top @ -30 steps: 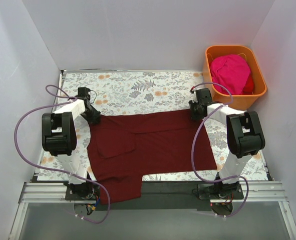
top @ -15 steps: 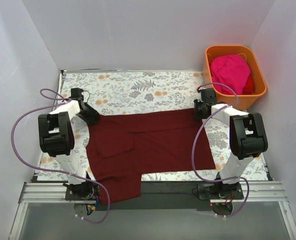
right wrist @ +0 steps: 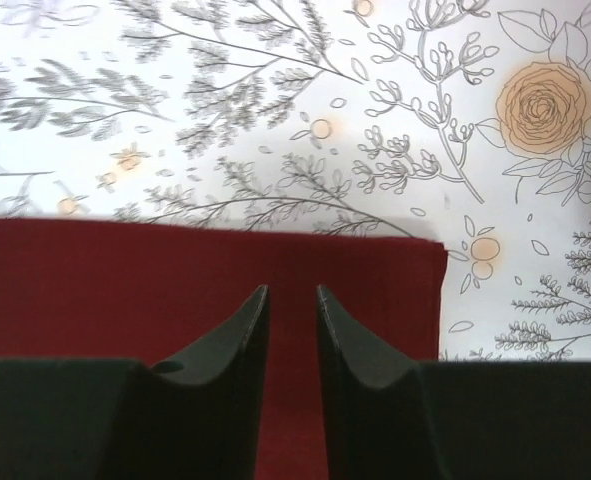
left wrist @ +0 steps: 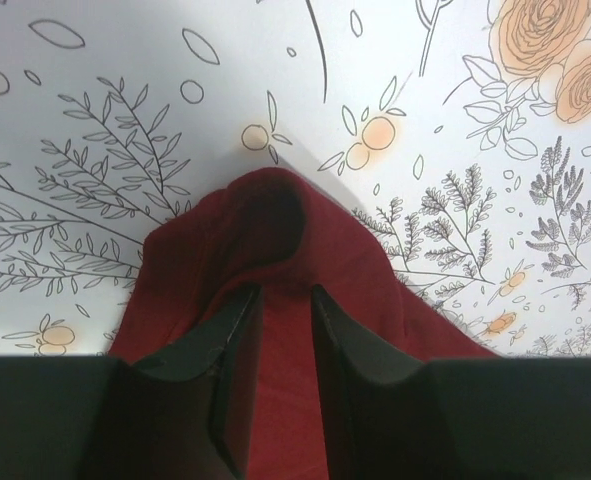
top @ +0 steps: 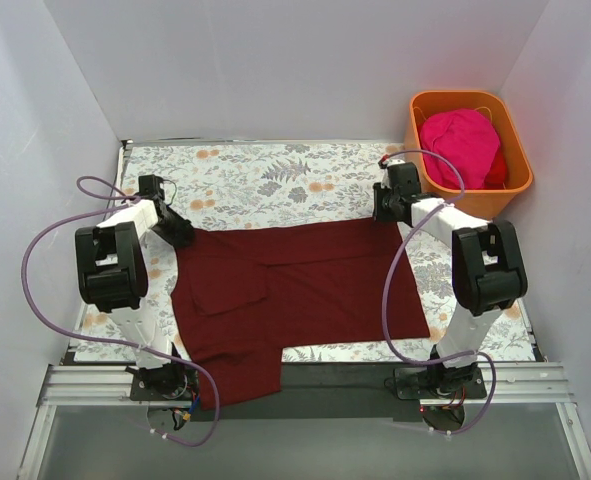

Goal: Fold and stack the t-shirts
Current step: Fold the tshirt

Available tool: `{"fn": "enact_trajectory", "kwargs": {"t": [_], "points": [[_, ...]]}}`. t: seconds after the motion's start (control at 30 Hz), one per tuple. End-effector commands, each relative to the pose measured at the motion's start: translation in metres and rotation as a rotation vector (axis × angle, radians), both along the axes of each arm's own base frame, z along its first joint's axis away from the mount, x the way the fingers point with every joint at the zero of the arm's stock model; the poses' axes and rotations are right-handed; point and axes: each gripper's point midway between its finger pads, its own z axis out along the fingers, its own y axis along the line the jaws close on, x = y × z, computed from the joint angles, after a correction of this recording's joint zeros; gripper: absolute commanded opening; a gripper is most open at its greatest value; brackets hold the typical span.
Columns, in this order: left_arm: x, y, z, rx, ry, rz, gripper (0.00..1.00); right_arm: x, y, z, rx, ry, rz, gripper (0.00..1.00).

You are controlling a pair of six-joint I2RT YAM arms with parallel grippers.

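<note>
Left: the left gripper (left wrist: 278, 300) sits low at the far left corner of the dark maroon cloth t-shirt (top: 295, 290), its jaws nearly together, with a raised hump of maroon cloth at and just beyond their tips; whether cloth is truly pinched cannot be told. Centre: the maroon shirt lies spread on the floral-printed surface (top: 275, 180), partly folded, one sleeve flap turned inward and its near left portion hanging over the near edge. Right: the right gripper (right wrist: 291, 300) hovers over the flat far right corner, jaws narrowly parted and apparently holding nothing. Far right: the bright magenta-pink cloth t-shirt (top: 460, 143) lies bundled in the orange plastic tub (top: 505, 190). Folding appears early; no stack exists yet.
</note>
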Motion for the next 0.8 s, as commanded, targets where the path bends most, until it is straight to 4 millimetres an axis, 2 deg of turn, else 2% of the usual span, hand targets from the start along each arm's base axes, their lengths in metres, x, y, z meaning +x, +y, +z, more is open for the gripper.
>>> {"fn": "enact_trajectory", "kwargs": {"t": [0.0, 0.13, 0.33, 0.57, 0.7, 0.77], "points": [[0.005, 0.01, -0.004, 0.039, 0.003, 0.018, 0.24, 0.02, -0.011, -0.009, -0.048, -0.019, -0.063, 0.31], [-0.005, 0.018, -0.009, 0.075, 0.034, 0.045, 0.2, 0.023, -0.024, -0.033, -0.095, 0.024, -0.113, 0.29], [-0.024, 0.037, -0.012, 0.086, 0.073, 0.109, 0.16, 0.023, -0.045, -0.052, -0.116, 0.065, -0.202, 0.28], [-0.039, 0.051, -0.015, 0.08, 0.111, 0.152, 0.15, 0.028, -0.053, -0.048, -0.115, 0.057, -0.234, 0.28], [-0.037, 0.049, -0.014, 0.062, 0.105, 0.142, 0.17, 0.03, -0.051, -0.046, -0.109, 0.054, -0.228, 0.29], [-0.032, 0.049, -0.008, 0.064, 0.086, 0.131, 0.22, 0.032, -0.048, -0.042, -0.099, 0.046, -0.207, 0.29]]}}
